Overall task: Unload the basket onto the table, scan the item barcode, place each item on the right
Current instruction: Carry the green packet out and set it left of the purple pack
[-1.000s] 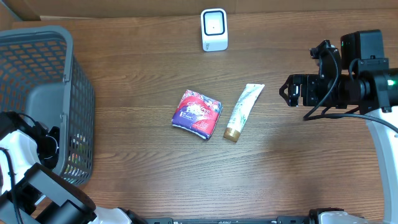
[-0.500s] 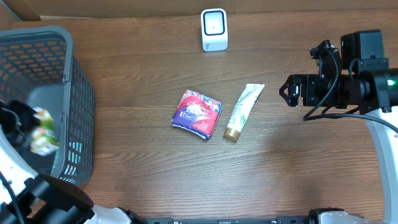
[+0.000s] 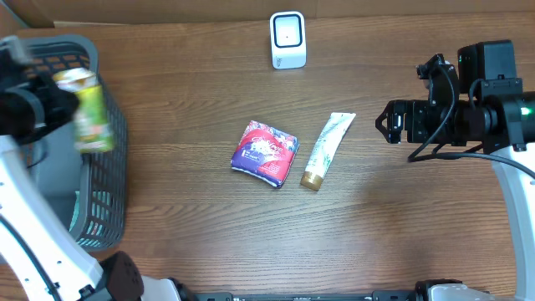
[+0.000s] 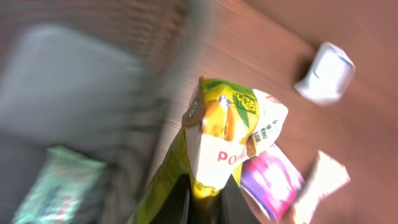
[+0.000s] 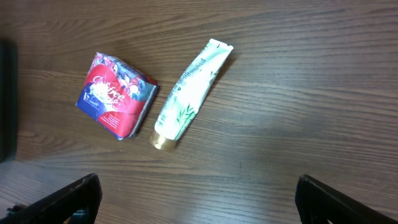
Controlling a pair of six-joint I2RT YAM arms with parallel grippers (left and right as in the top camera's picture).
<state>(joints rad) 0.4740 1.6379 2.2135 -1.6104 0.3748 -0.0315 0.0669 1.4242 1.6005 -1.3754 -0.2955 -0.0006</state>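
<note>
A yellow-green snack packet (image 3: pixel 90 110) hangs above the grey basket's (image 3: pixel 92 48) right rim, with my left gripper (image 3: pixel 68 104) shut on it. In the left wrist view the packet (image 4: pixel 224 134) fills the centre and its lower end is pinched in the gripper (image 4: pixel 208 200). The white barcode scanner (image 3: pixel 287 39) stands at the table's far edge, also seen as a blurred white scanner (image 4: pixel 324 73) beyond the packet. My right gripper (image 3: pixel 383 123) hovers open at the right, holding nothing (image 5: pixel 199 199).
A red and purple pack (image 3: pixel 266 152) and a white and green tube (image 3: pixel 328 150) lie side by side mid-table, also the pack (image 5: pixel 117 93) and tube (image 5: pixel 189 95) below the right wrist. A mint pack (image 4: pixel 59 186) lies in the basket.
The left arm has lifted the yellow-green packet out of the basket and carried it up toward the basket's far right rim. The right arm has stayed still.
</note>
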